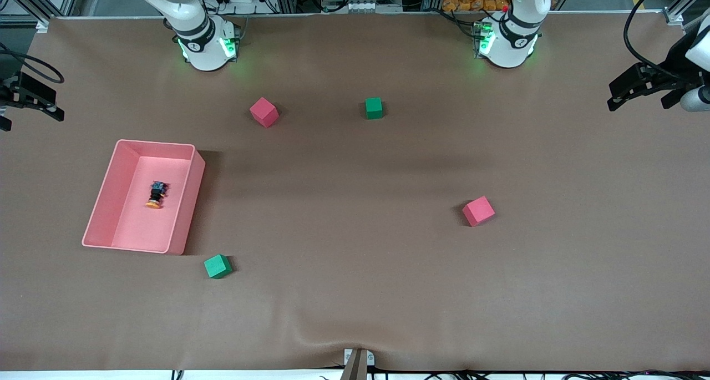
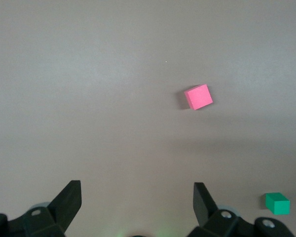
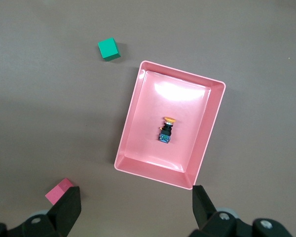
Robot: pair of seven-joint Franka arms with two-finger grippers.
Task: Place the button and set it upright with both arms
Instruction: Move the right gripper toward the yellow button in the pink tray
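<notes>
The button (image 1: 157,194) lies on its side in the pink tray (image 1: 188,202), its orange cap toward the front camera. It also shows in the right wrist view (image 3: 166,131), inside the tray (image 3: 130,123). My right gripper (image 3: 135,192) is open and empty, high over the table beside the tray; in the front view it shows at the edge at the right arm's end (image 1: 33,100). My left gripper (image 2: 137,197) is open and empty, high over bare table; in the front view it shows at the edge at the left arm's end (image 1: 627,89).
Foam cubes lie loose on the brown table: a red one (image 1: 264,111) and a green one (image 1: 374,107) near the bases, a red one (image 1: 478,211) toward the left arm's end, and a green one (image 1: 217,266) nearer the front camera than the tray.
</notes>
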